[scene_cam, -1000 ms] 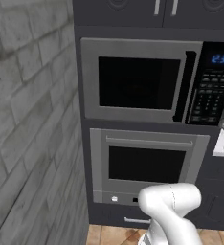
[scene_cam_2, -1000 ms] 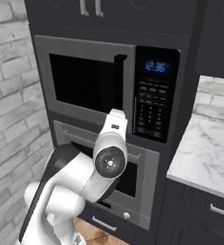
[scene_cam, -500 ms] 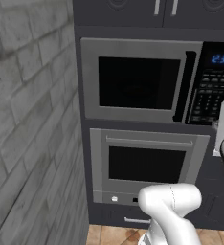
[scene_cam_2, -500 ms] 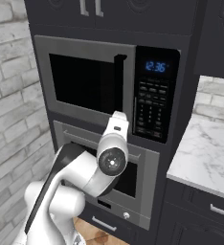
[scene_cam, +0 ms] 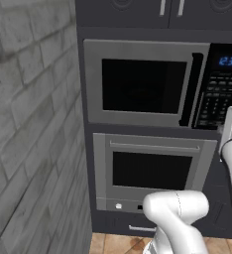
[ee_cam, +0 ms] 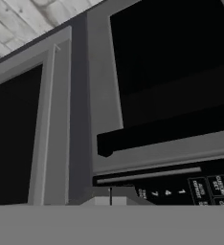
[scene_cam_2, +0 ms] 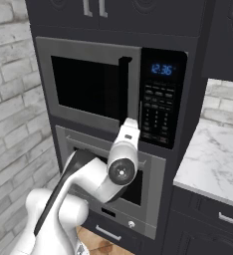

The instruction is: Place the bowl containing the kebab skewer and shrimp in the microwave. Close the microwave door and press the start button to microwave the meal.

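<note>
Door: microwave door (scene_cam: 143,84) sitting shut, black handle (scene_cam_2: 123,89) upright.
Fingers: pressed together, holding nothing.
Arm: white hand (scene_cam_2: 124,154) hovering near the keypad (scene_cam_2: 158,114).

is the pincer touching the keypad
Cannot tell. In the right base view the pincer overlaps the keypad edge, hiding any contact; the hand view sits close, closed tips showing at the bottom.

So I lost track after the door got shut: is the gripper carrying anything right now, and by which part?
Nothing is held. The gripper is shut on itself, pointing at the microwave's keypad panel, with the microwave door closed.
</note>
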### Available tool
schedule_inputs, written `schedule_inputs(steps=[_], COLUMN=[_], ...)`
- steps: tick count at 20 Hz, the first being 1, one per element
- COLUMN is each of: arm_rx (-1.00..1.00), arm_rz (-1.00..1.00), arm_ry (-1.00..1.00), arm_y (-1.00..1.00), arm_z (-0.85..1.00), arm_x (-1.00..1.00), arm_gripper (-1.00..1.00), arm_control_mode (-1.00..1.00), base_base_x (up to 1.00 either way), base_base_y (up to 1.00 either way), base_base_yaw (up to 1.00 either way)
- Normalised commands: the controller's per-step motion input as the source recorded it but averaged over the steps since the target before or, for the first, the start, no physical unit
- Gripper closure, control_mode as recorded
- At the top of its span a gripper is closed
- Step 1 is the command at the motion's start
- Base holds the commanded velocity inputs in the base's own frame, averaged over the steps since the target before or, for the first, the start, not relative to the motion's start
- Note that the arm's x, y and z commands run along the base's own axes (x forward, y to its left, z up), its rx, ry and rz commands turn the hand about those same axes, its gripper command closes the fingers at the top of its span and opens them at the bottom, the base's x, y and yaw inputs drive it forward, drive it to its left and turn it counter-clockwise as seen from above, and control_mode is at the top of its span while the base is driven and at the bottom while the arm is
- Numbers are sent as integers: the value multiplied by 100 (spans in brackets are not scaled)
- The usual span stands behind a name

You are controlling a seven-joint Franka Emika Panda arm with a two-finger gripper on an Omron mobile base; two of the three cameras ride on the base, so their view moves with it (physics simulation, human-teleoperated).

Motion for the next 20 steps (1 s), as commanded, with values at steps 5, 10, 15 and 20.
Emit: schedule_inputs(steps=[5, 10, 15, 20], arm_rx=[0, 0, 0, 0], arm_rz=[-2, -2, -2, -2], arm_ry=[0, -2, -2, -1], arm_y=[-14, -7, -2, -6], arm_z=[-7, -11, -15, -14], arm_x=[29, 27, 25, 28], arm_gripper=[100, 100, 100, 100], arm_control_mode=[-100, -100, -100, -100], base_base_x=[0, 0, 0, 0], base_base_y=[0, 0, 0, 0], base_base_yaw=[0, 0, 0, 0])
